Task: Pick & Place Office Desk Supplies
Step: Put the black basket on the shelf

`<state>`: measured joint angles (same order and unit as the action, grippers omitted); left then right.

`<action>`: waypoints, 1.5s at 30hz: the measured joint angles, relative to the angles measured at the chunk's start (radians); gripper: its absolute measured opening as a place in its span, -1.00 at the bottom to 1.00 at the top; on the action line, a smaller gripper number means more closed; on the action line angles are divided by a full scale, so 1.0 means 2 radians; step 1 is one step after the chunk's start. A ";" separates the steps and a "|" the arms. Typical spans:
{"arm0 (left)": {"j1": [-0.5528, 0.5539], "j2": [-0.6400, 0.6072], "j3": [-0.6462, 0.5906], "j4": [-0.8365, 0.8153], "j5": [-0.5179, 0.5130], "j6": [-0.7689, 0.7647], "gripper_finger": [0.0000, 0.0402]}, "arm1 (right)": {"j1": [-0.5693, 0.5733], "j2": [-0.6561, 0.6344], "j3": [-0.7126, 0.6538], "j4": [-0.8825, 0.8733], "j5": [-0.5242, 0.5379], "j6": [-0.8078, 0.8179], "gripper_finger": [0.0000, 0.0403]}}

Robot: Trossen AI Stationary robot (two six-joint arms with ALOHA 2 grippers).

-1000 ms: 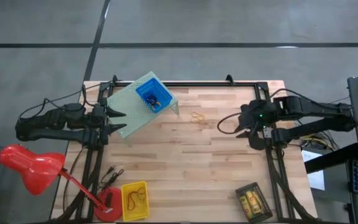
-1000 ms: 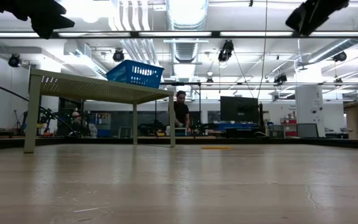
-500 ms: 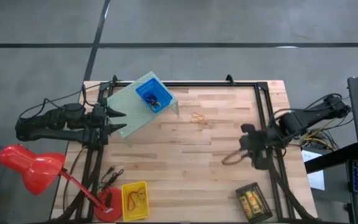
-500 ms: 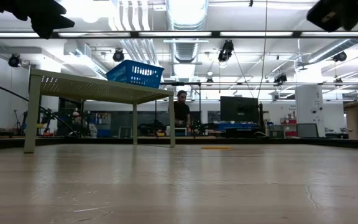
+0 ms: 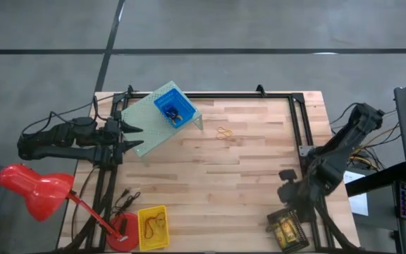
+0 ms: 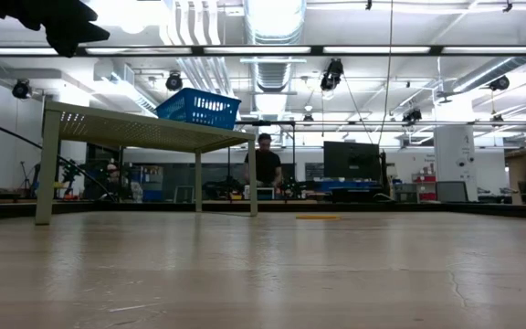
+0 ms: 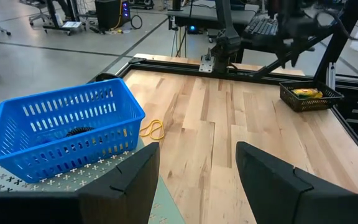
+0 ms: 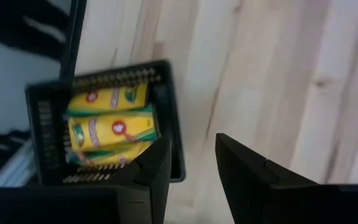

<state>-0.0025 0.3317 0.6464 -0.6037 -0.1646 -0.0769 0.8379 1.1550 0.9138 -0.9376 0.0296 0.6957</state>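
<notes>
Tan rubber bands (image 5: 224,132) (image 7: 154,129) lie loose on the wooden table at its far middle. Yellow labelled pieces (image 8: 107,127) lie in a black bin (image 5: 286,229) at the near right corner. My right gripper (image 5: 292,204) (image 8: 191,168) hangs open just beside and above that bin, pointing steeply down, with bare wood between its fingers. My left gripper (image 5: 136,137) (image 7: 197,180) waits open at the left edge, by the pale green riser (image 5: 157,127). A blue bin (image 5: 173,109) (image 7: 61,134) stands on the riser with small dark things inside.
A yellow bin (image 5: 154,227) sits at the near left, next to a red desk lamp (image 5: 34,187). A black frame rail (image 5: 305,134) runs along the table's right side. Open wood lies across the table's middle. A person (image 6: 265,164) stands far behind the table.
My right gripper has swung from the table's far right toward its near edge, sinking and tipping more steeply downward as its wrist rolled. It now hangs by the black bin. Its finger gap looks the same.
</notes>
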 joint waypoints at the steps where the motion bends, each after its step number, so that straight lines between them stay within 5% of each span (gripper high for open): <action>1: 0.000 0.000 0.000 0.000 0.000 0.000 0.07 | 0.009 0.011 0.000 0.004 0.000 -0.003 -0.39; 14: 0.000 0.000 0.000 0.000 0.000 0.000 0.07 | 0.044 0.138 0.004 0.028 0.039 0.001 -0.38; 31: 0.000 0.000 0.000 0.000 0.000 0.000 0.07 | 0.047 0.161 0.014 0.042 0.035 0.001 -0.11; 39: 0.000 0.000 0.000 0.000 0.000 0.000 0.07 | 0.047 0.212 0.012 0.042 0.037 0.000 -0.12; 45: 0.000 0.000 0.000 0.000 0.000 0.000 0.07 | 0.047 0.233 0.014 0.044 0.038 -0.001 -0.35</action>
<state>-0.0026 0.3317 0.6464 -0.6036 -0.1649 -0.0768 0.9317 1.6209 0.9421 -0.8492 0.1055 0.6930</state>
